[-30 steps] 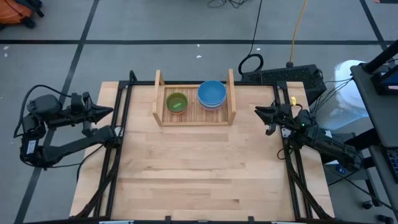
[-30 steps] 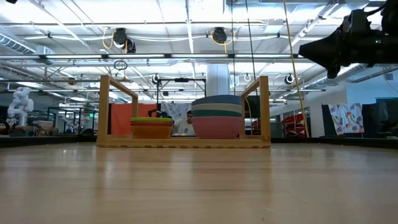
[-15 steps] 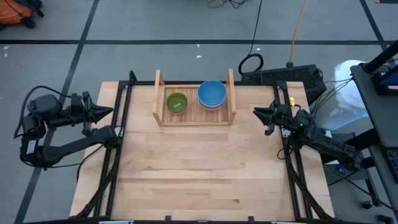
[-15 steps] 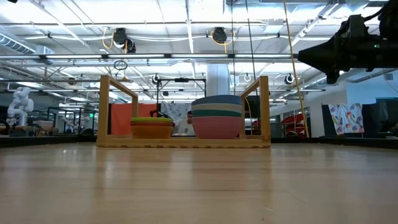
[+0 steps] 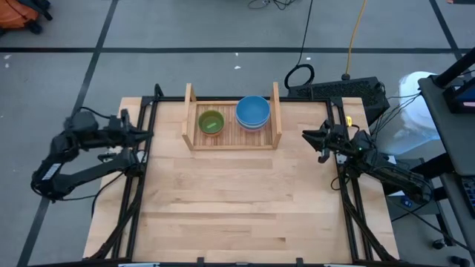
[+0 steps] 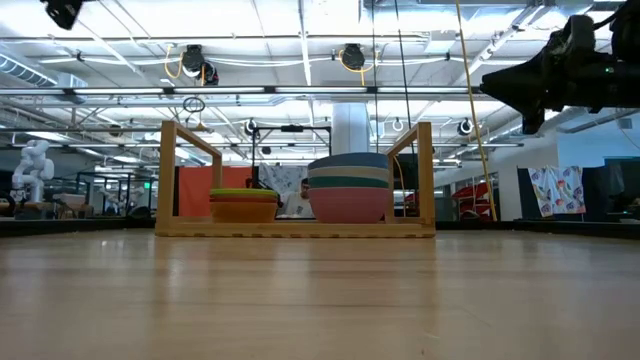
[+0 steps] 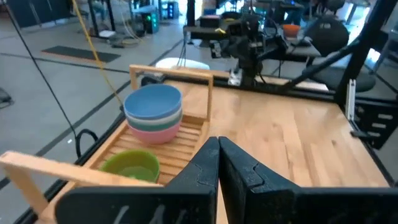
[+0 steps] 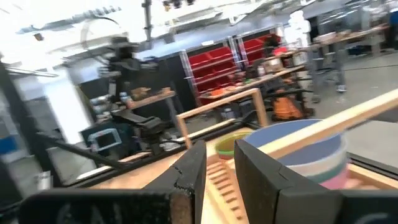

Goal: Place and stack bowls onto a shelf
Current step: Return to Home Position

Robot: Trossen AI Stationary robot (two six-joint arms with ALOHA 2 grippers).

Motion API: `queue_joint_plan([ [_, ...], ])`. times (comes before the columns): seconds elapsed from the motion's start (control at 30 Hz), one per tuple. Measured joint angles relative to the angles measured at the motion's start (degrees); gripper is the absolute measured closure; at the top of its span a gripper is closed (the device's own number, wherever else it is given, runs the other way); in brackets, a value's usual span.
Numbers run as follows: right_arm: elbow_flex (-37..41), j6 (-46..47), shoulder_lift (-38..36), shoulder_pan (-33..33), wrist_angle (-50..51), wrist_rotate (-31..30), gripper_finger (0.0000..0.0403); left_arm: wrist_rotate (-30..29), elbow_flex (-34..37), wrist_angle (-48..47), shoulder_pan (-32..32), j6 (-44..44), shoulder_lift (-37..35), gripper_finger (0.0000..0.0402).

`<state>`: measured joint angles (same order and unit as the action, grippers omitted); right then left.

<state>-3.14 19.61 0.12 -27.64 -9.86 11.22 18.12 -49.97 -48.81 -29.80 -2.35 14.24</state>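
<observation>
1. The left gripper [image 5: 147, 134] is held at one side edge of the table [image 5: 245, 200], its fingers pressed together with nothing between them. Nothing is seen just beside it, so an immediate collision is judged unlikely.
2. The right gripper [image 5: 306, 136] is held at the opposite edge, pointing toward the left one. Its fingers are slightly spread and empty. Spread fingers are judged more likely to hook on something if the gripper is swung low.
3. The shelf [image 5: 276, 111] stands between the two grippers, ahead of each and off to one side. The nearest thing to each gripper is an upright side board. If a board were clipped during the retreat, the whole shelf could be slid or twisted.
4. Inside the shelf, the green-topped stack [image 5: 211, 122] sits on the left gripper's side and the taller blue-topped stack [image 5: 253, 111] on the right gripper's side. A jolt to the shelf is judged most likely to shift or tip the taller stack.
5. Beyond the shelf, farthest from both grippers, lies the table's back edge. If the shelf were pushed that way, it could be sent over with all the bowls.
</observation>
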Motion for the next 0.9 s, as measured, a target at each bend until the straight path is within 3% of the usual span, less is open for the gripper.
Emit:
queue_joint_plan([
  [0.6, 0.0, 1.1, 0.0, 0.0, -4.1, 2.6, 0.0325, 10.5, 22.3, 24.0, 0.0, 2.0, -0.1, 0.0394],
  [0.9, 0.0, 1.0, 0.0, 0.0, -4.0, 2.6, 0.0325, 10.6, 30.5, 31.3, 0.0, 4.0, 0.0, 0.0394],
])
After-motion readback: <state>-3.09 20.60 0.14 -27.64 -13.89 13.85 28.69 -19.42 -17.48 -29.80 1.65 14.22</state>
